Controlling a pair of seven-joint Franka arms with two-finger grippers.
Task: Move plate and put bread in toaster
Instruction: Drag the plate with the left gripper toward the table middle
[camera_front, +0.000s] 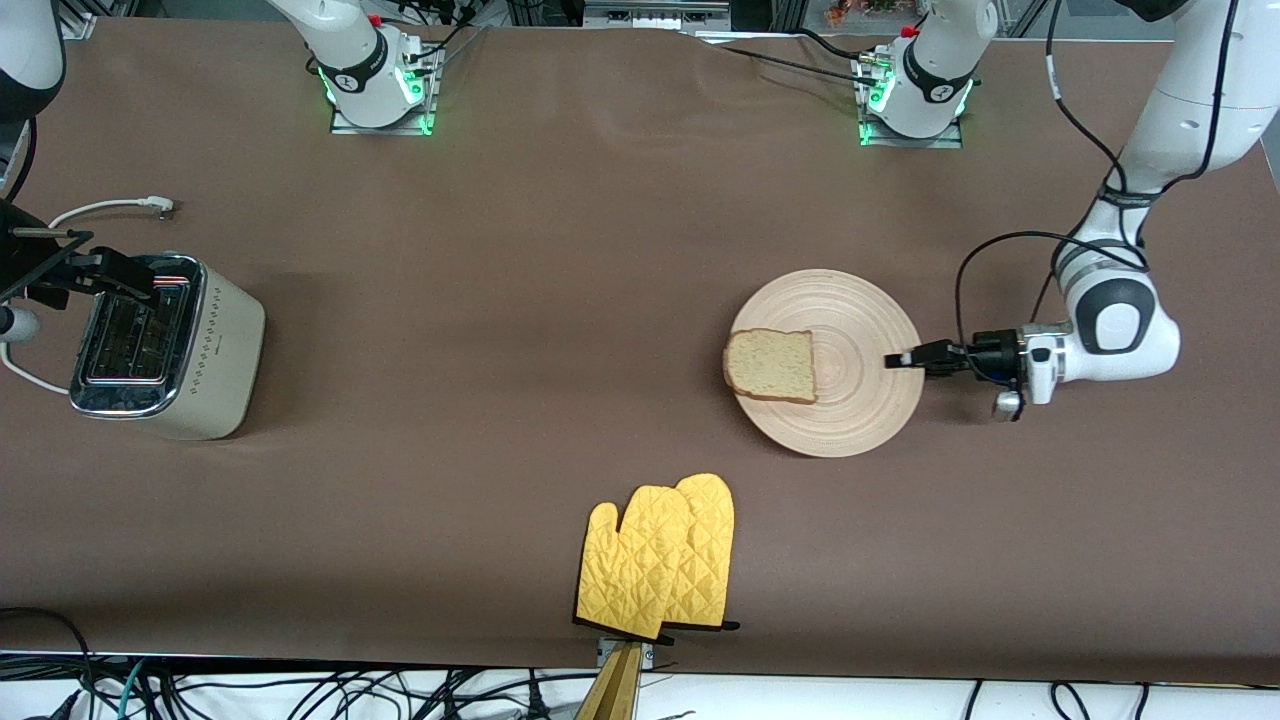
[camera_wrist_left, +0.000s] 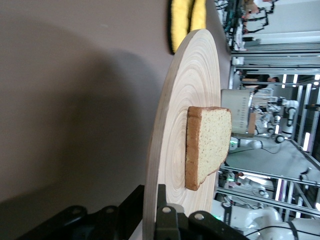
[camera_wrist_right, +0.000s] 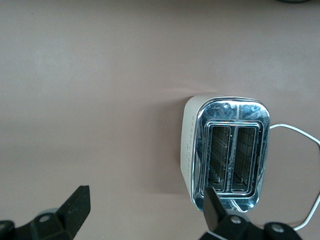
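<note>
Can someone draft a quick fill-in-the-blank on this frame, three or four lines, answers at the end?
1. The bread lies on the ____.
2. The left gripper is shut on the plate's ____.
3. The right gripper hangs open over the ____.
4. The yellow oven mitts lie nearer to the front camera than the plate, and both slots of the toaster are ____.

Missing words: plate; rim; toaster; empty
</note>
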